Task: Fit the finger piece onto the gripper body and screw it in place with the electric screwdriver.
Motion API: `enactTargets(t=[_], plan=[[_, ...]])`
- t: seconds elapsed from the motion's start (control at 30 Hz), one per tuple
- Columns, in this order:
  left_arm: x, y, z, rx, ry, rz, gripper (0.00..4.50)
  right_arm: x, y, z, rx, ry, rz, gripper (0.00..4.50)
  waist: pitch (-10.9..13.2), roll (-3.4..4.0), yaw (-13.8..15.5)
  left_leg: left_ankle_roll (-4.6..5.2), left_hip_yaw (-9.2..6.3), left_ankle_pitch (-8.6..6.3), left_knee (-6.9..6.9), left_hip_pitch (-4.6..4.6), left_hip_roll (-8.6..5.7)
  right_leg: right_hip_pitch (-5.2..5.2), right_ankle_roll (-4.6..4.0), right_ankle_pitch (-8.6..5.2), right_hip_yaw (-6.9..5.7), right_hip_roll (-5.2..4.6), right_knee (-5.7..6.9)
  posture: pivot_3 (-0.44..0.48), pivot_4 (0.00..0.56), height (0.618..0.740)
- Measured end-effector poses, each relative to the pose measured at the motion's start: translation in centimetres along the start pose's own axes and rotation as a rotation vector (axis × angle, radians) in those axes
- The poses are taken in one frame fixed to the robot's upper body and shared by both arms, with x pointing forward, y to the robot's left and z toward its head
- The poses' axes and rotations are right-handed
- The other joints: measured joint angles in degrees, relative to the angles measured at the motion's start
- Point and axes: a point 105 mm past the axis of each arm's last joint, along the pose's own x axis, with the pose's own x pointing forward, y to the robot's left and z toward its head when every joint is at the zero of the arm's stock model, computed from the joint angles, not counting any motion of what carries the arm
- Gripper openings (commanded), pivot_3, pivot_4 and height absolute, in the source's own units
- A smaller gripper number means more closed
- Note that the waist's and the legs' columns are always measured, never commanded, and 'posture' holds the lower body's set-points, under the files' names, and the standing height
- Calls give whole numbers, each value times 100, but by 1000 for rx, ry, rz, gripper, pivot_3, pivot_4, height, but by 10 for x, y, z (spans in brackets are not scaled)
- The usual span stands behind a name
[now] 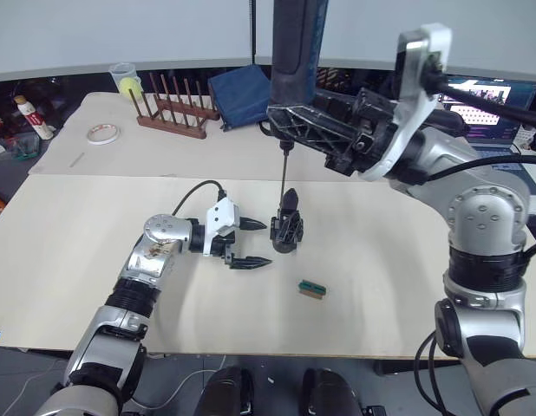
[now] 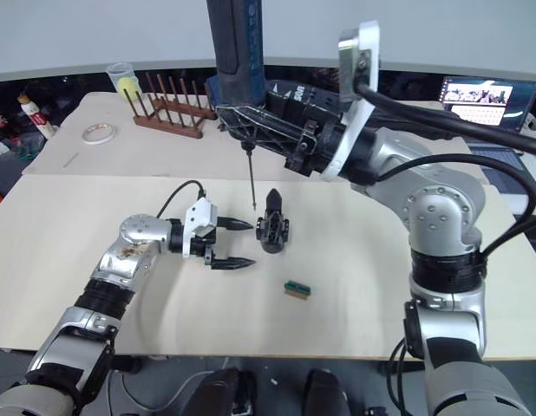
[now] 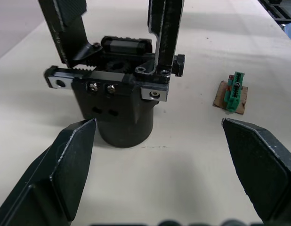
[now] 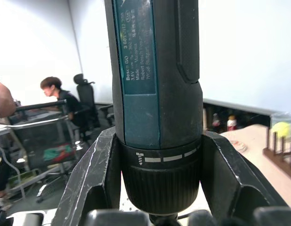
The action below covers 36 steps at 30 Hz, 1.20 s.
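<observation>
A: Head view, what do I have?
B: My right gripper clamps the thick dark blue-black electric screwdriver upright, bit above the chunky black gripper body standing on the beige table.
A: Left wrist view?
B: My left gripper gapes wide, empty, just beside the body; small green block nearby.

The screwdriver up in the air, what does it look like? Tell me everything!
The screwdriver is a thick dark blue-black tube with a teal label and small white writing. It looks like plastic, with a ridged black collar near the bottom. The right gripper holds it upright, its fingers squeezing both sides. A thin metal bit points straight down, hanging above the table close beside the black gripper body.
</observation>
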Motion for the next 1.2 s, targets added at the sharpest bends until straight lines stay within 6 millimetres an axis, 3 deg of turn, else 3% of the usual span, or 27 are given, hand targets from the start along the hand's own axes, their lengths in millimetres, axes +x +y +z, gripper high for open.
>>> enactTargets(t=[0.3, 0.53, 1.2], plan=[[5, 6, -3, 6, 13, -2, 4500, 13, -8, -27, -64, 52, 31, 1950, 0, 0, -32, 0, -2, 0, 0, -9, -2, -3, 3, 1, -5, 0, 8, 0, 150, 730], [8, 14, -7, 3, 29, 4, 4500, 5, -16, -52, -103, 108, 19, 1950, 0, 0, -43, -1, -3, 1, 1, -12, -3, -4, 4, 2, -8, 0, 7, 0, 150, 730], [13, 21, -15, 28, 65, -15, 4500, 2, -21, -73, -115, 152, 6, 1950, 0, 0, -99, -2, -4, 1, 0, -13, -3, -5, 4, 2, -9, 0, 8, 0, 150, 730]])
